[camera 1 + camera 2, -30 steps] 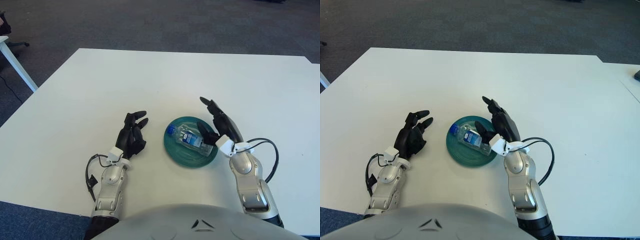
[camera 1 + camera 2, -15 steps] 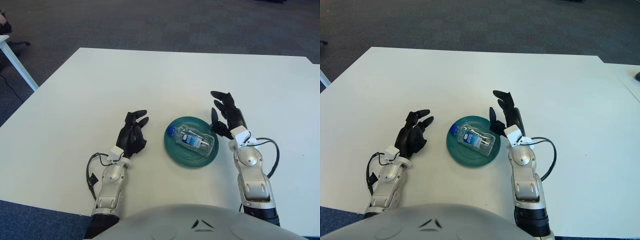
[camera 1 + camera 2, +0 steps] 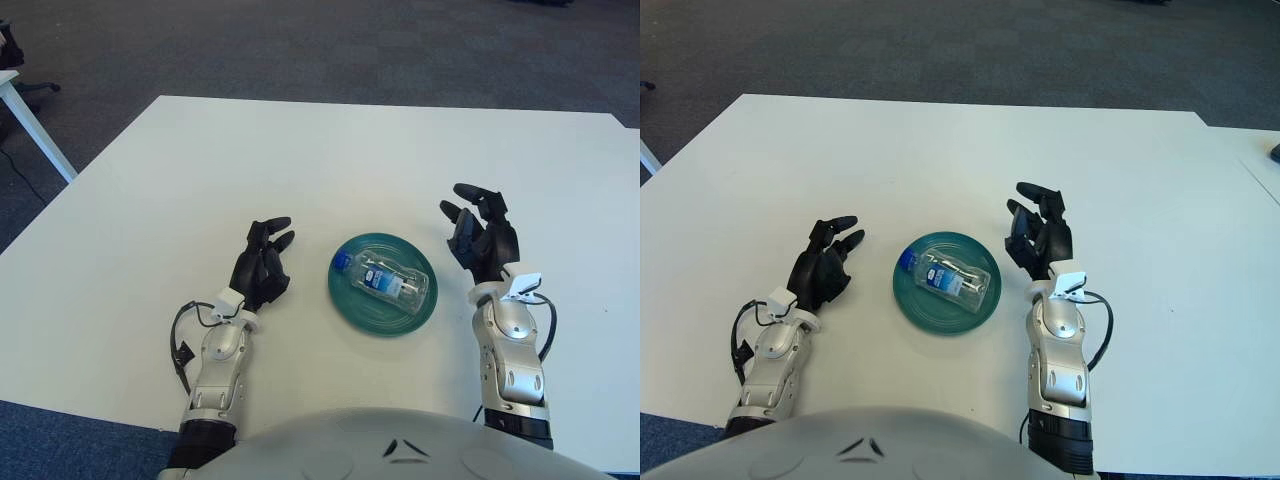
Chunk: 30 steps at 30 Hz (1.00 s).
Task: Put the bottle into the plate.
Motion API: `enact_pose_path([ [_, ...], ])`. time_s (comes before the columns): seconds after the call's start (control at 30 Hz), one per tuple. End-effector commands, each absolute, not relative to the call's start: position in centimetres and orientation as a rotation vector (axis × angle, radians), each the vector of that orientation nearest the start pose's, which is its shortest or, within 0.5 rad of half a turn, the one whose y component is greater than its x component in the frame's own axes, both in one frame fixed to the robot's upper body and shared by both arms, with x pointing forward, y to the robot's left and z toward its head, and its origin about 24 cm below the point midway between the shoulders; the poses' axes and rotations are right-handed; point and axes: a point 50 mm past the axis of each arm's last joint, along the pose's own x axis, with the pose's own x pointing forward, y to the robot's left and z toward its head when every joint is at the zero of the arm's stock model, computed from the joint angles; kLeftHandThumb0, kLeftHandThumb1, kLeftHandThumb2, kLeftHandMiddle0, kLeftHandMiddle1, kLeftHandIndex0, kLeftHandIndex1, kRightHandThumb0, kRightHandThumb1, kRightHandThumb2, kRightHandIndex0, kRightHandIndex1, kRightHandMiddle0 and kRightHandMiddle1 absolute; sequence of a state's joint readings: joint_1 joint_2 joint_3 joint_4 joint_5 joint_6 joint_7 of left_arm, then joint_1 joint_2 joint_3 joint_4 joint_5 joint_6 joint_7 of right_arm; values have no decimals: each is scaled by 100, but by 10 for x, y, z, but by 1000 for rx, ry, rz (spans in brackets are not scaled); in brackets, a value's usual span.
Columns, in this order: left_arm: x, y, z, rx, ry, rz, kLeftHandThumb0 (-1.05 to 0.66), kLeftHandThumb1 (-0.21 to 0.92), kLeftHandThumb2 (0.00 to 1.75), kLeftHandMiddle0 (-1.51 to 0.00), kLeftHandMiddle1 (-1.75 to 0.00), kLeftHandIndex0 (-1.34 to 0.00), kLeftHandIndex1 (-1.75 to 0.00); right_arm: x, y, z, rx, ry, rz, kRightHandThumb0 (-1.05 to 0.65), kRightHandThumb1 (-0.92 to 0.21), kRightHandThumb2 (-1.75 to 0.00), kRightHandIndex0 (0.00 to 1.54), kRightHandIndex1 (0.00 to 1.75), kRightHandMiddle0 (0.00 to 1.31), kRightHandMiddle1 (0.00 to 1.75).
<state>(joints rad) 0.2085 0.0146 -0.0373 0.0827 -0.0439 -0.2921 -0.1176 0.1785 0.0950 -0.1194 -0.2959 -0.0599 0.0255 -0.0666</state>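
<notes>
A small clear plastic bottle (image 3: pixel 385 279) with a blue cap and label lies on its side in the round teal plate (image 3: pixel 352 305) at the table's middle front. My right hand (image 3: pixel 480 235) is to the right of the plate, apart from it, fingers spread and empty. My left hand (image 3: pixel 262 262) rests on the table to the left of the plate, fingers relaxed and empty.
The white table (image 3: pixel 300 160) stretches far behind the plate. Dark carpet lies beyond its far edge. A white table leg (image 3: pixel 35 125) stands off the far left corner.
My right hand has drawn away to the right of the plate. The bottle stays lying in the plate. The left hand has hardly moved.
</notes>
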Motion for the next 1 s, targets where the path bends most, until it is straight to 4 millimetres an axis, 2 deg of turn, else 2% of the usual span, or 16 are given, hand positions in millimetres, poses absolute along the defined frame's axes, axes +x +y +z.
enact_pose_path([
  [0.0, 199, 158, -9, -24, 72, -81, -58, 92, 101, -37, -39, 0, -106, 213, -181, 62, 20, -99, -287, -64, -92, -67, 41, 73, 15, 122],
  [0.23, 200, 162, -10, -24, 72, -81, -58, 92, 101, -37, -39, 0, -106, 203, -191, 53, 11, -95, -316, -63, -92, -66, 44, 81, 22, 122],
  [0.43, 201, 166, -9, -24, 71, -80, -58, 92, 101, -37, -39, 0, -106, 195, -203, 46, 9, -87, -332, -62, -91, -67, 45, 83, 22, 120],
  [0.97, 202, 175, -9, -24, 71, -80, -58, 92, 101, -37, -39, 0, -106, 192, -195, 32, 55, -64, -375, -57, -91, -70, 42, 79, 20, 120],
])
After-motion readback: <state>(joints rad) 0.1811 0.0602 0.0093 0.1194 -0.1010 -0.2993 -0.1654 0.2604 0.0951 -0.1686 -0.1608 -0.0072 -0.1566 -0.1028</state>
